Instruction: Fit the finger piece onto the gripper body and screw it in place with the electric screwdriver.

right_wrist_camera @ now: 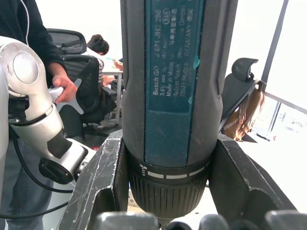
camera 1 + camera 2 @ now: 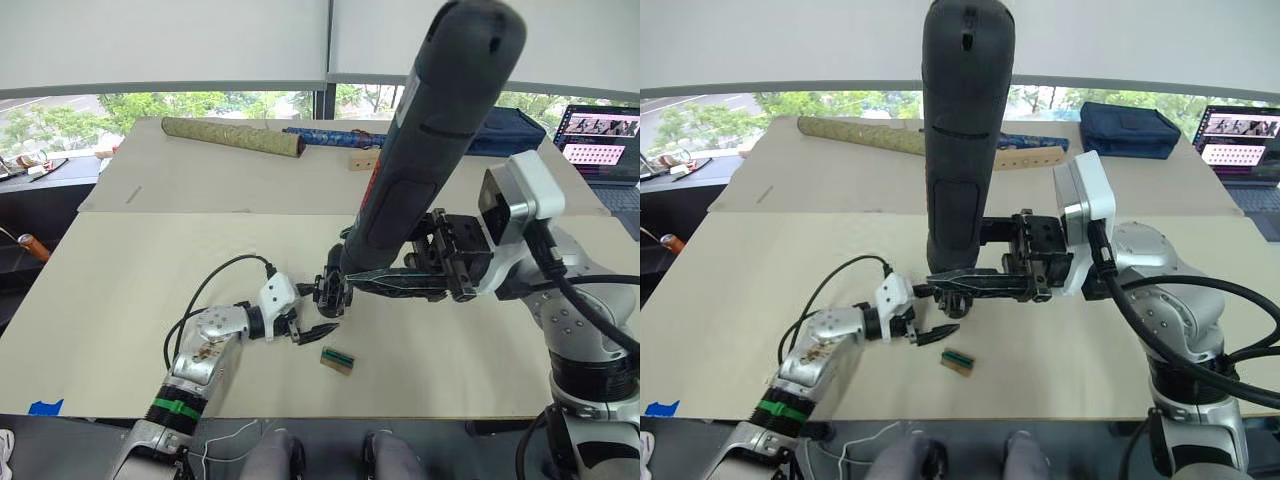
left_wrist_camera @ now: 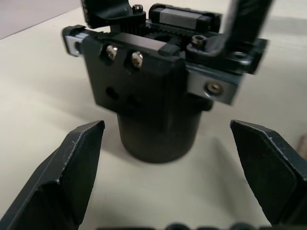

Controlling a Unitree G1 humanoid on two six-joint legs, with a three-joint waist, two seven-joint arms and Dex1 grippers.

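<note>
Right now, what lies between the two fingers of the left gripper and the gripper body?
Bare table, as the left wrist view shows. The left gripper is open, and the gripper body stands just ahead of its fingers, touching neither.

On the beige tabletop (image 2: 120,300) in front of you, a small brown block with a green strip (image 2: 337,360) lies near the front edge. Along the far side you have a long olive patterned roll (image 2: 232,137), a blue patterned roll (image 2: 335,134) just behind its end, and a small tan block (image 2: 364,160) beside them. A dark blue pouch (image 2: 1130,129) sits further right, with an open laptop (image 2: 602,142) at the far right corner. A scrap of blue tape (image 2: 44,407) marks the front left edge.
</note>
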